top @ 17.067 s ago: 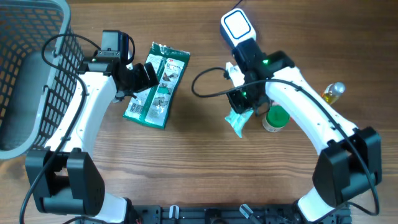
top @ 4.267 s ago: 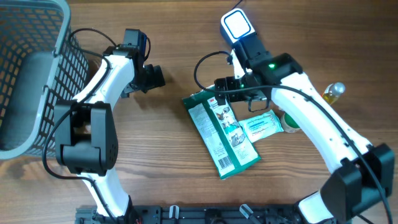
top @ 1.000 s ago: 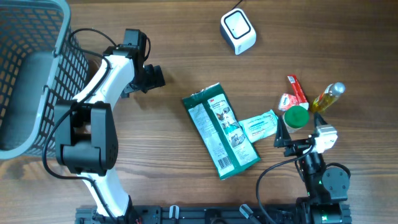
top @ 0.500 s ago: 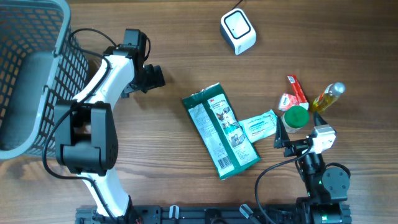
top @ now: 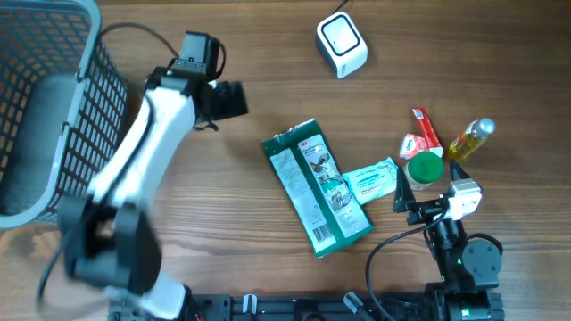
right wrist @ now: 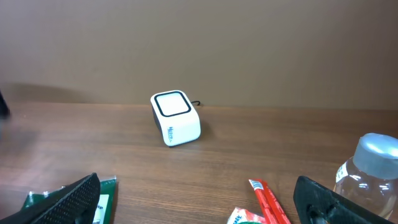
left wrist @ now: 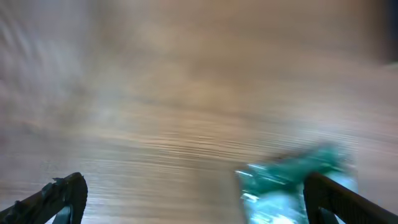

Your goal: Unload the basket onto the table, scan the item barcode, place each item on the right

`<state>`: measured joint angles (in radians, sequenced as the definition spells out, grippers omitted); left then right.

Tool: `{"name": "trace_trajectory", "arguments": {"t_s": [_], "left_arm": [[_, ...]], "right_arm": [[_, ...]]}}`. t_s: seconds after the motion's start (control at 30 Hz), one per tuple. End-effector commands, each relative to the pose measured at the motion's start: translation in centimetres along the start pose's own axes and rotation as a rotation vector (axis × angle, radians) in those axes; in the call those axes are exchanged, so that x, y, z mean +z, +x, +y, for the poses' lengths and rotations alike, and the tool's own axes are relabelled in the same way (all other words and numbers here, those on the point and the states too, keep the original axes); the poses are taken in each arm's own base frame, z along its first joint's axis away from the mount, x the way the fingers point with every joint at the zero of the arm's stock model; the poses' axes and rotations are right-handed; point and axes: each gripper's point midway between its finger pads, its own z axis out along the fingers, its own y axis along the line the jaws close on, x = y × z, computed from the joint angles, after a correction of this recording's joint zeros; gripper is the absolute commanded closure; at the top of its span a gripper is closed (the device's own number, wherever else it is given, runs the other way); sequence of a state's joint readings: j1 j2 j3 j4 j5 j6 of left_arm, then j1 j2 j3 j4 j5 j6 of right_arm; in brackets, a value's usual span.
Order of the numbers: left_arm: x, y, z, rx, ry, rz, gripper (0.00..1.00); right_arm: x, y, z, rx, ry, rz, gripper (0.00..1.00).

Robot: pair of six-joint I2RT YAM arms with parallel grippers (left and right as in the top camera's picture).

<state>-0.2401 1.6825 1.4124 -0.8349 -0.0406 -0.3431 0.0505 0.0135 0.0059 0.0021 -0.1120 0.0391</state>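
A long green packet (top: 317, 189) lies flat in the middle of the table, label side up. The white scanner (top: 342, 42) sits at the back, also seen in the right wrist view as the scanner (right wrist: 176, 117). My left gripper (top: 230, 98) hovers open to the upper left of the packet, holding nothing. Its wrist view is blurred, and the green packet (left wrist: 292, 180) shows ahead near the right finger (left wrist: 336, 200). My right gripper (top: 428, 198) rests open and empty at the front right, facing the scanner. The packet's corner (right wrist: 106, 188) shows beside its left finger (right wrist: 78, 196).
A grey wire basket (top: 36, 107) fills the far left. Right of the green packet lie a small teal wipe pack (top: 370, 181), a green-lidded jar (top: 425, 167), a red stick (top: 426, 127), a red-white sachet (top: 410, 145) and an oil bottle (top: 471, 138).
The left arm has swung and stretched out, with its gripper shifting a little right and back, still moving fast. The right arm has let go of the teal wipe pack, risen and moved away, and the green packet has moved too.
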Motion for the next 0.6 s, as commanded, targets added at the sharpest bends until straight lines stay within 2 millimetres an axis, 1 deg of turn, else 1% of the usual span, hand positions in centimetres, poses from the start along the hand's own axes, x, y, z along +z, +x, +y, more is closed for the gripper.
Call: {"name": "trace_trajectory", "arguments": {"t_s": [0.0,0.03,0.07,0.1,0.13,0.17,0.2,0.23,0.27,0.33,0.4,0.5,0.57], "left_arm": [[-12.5,-1.6,-3.6,0.050,0.170,-0.284,0.00],[-15.8,-1.4,-4.0,0.060,0.217,-0.354,0.00],[-18.5,-1.1,-4.1,0.066,0.255,-0.409,0.00],[-22.2,-0.5,-4.1,0.071,0.308,-0.489,0.00],[-25.5,0.1,-3.6,0.070,0.353,-0.561,0.00],[-28.1,0.8,-3.0,0.067,0.387,-0.624,0.00],[-30.2,1.3,-2.2,0.061,0.403,-0.679,0.00],[-33.4,2.2,-0.6,0.034,0.415,-0.774,0.00],[-35.9,3.3,0.6,0.021,0.441,-0.843,0.00],[-37.8,4.9,1.9,0.013,0.460,-0.888,0.00],[-38.4,6.3,3.5,-0.013,0.443,-0.910,0.00],[-37.3,8.6,5.8,-0.057,0.390,-0.937,0.00],[-36.2,10.0,6.5,-0.069,0.380,-0.943,0.00]], "right_arm": [[-0.1,-0.3,0.2,-0.013,-0.015,-0.013,0.00],[-0.1,-0.3,0.2,-0.013,-0.015,-0.013,0.00],[-0.1,-0.3,0.2,-0.013,-0.015,-0.013,0.00],[-0.1,-0.3,0.2,-0.013,-0.015,-0.013,0.00],[-0.1,-0.3,0.2,-0.013,-0.015,-0.013,0.00],[-0.1,-0.3,0.2,-0.013,-0.015,-0.013,0.00],[-0.1,-0.3,0.2,-0.013,-0.015,-0.013,0.00],[-0.1,-0.3,0.2,-0.013,-0.015,-0.013,0.00],[-0.1,-0.3,0.2,-0.013,-0.015,-0.013,0.00],[-0.1,-0.3,0.2,-0.013,-0.015,-0.013,0.00],[-0.1,-0.3,0.2,-0.013,-0.015,-0.013,0.00],[-0.1,-0.3,0.2,-0.013,-0.015,-0.013,0.00],[-0.1,-0.3,0.2,-0.013,-0.015,-0.013,0.00]]}}
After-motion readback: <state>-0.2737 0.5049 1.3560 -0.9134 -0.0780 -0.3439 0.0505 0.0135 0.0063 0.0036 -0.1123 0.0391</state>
